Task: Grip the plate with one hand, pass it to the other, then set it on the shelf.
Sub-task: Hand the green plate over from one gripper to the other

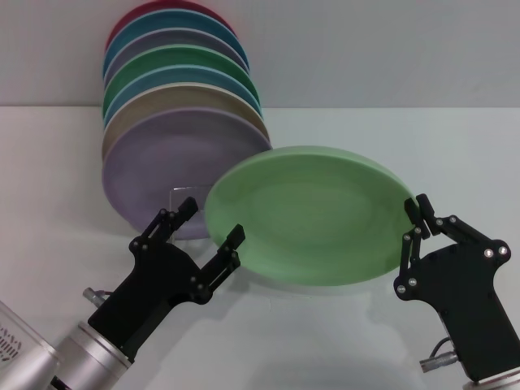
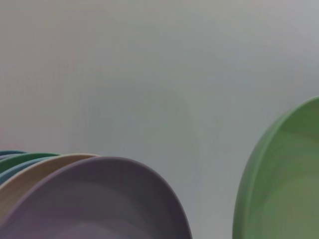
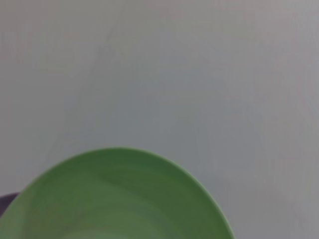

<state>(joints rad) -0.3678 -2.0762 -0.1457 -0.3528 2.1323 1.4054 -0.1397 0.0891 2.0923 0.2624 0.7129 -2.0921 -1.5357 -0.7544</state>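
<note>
The light green plate hangs tilted above the table, to the right of the rack. My right gripper is shut on its right rim and holds it up. My left gripper is open, with one finger in front of the plate's left rim and the other to the left of it; I cannot tell whether either touches the plate. The plate also shows in the left wrist view and in the right wrist view. The shelf shows only as a clear plastic piece under the standing plates.
Several coloured plates stand on edge in a row at the back left, with a lilac plate frontmost, close to the green plate's left rim. The lilac plate also shows in the left wrist view. The white table lies under the arms.
</note>
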